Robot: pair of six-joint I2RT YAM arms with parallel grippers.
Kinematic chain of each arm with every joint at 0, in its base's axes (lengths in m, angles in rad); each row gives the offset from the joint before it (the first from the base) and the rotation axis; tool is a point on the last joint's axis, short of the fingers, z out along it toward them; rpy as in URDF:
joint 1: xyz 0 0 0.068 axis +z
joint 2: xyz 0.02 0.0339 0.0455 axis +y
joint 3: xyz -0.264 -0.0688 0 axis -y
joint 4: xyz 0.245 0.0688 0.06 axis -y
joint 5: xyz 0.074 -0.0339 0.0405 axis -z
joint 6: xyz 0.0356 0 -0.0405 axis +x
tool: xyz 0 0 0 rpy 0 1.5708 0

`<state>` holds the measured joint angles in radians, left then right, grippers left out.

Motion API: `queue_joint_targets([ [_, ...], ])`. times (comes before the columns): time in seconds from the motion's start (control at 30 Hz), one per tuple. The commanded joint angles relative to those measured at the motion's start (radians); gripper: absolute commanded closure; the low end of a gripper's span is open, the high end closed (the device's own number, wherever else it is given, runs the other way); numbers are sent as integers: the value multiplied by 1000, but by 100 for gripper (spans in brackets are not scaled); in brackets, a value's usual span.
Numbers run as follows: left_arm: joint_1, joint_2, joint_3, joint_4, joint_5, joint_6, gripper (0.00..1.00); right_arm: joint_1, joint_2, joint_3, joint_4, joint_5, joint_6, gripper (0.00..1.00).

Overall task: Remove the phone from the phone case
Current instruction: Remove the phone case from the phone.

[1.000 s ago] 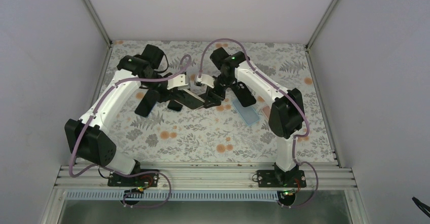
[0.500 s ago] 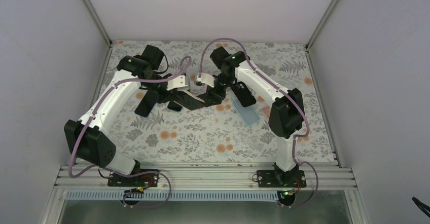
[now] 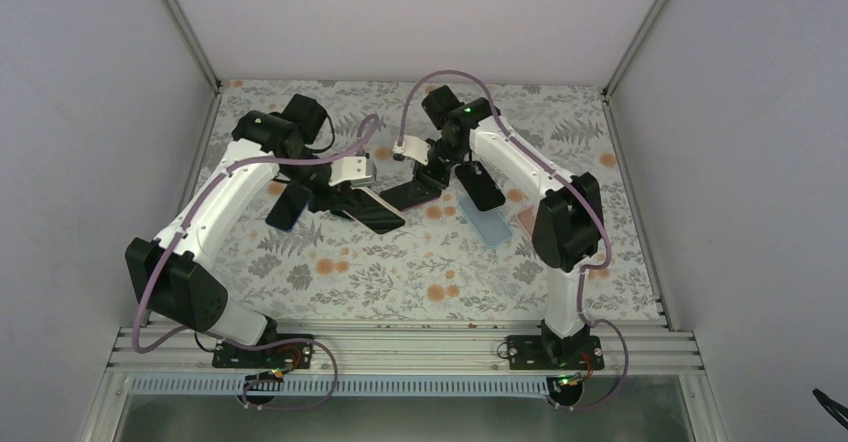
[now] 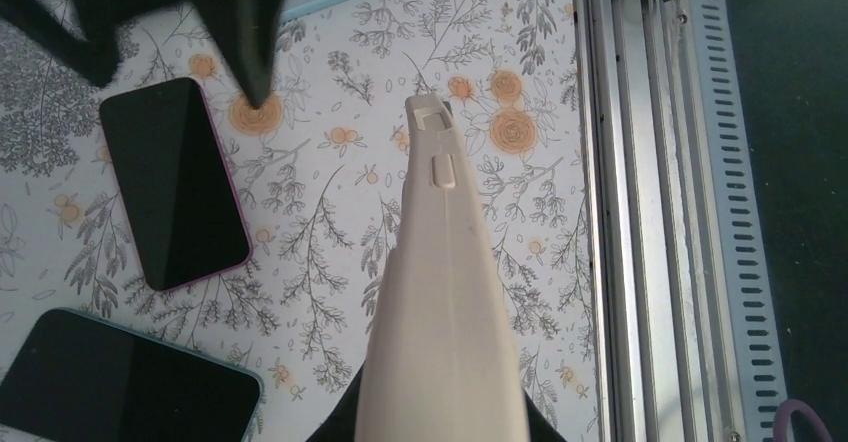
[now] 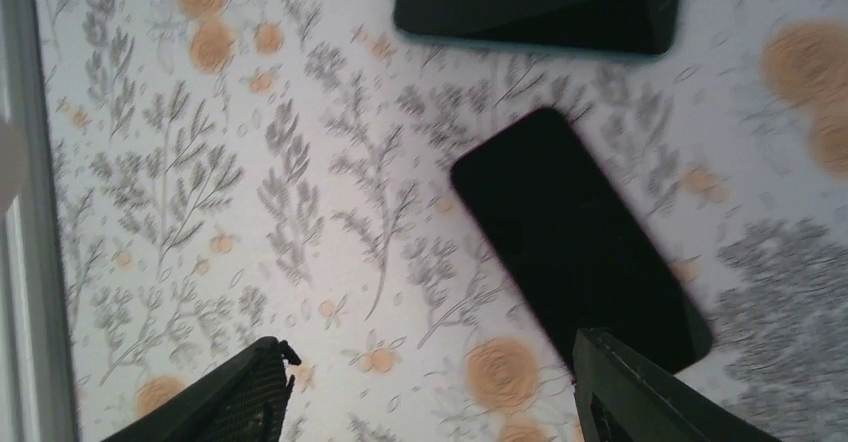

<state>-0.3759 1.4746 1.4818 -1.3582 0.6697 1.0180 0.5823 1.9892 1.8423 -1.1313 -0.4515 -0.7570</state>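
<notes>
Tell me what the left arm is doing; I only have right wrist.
Observer: The left gripper is shut on a cream phone case, seen edge-on in the left wrist view.
Operator: Is the black phone below my fingers cased?
Observer: Yes. It's a pink-rimmed phone, lying flat, and the left wrist view shows the pink rim clearly.
Operator: Any empty case around?
Observer: From above, a light blue case with no dark screen in it lies flat, to the right of the right gripper.

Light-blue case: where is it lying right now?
Top external view, right of centre: the light-blue case lies flat between the pink-rimmed phone and the right arm.
</notes>
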Motion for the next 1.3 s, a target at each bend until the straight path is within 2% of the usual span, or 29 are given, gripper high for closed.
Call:
queue_joint_targets([
  [0.0, 21, 27, 47, -1, 59, 29, 98, 23, -83, -102, -61, -31, -40, 29],
  [0.13, 25, 44, 59, 1, 70, 32, 98, 38, -175, -185, -55, -59, -37, 29],
  [0.37, 25, 57, 71, 1, 95, 32, 98, 76, -185, -214, -24, -92, -5, 31],
  [0.93, 23, 41, 63, -1, 118, 36, 98, 69, -142, -167, 55, -75, 28, 36],
  [1.27, 3, 28, 45, -1, 260, 69, 98, 33, -116, -93, 183, -5, 118, 37],
])
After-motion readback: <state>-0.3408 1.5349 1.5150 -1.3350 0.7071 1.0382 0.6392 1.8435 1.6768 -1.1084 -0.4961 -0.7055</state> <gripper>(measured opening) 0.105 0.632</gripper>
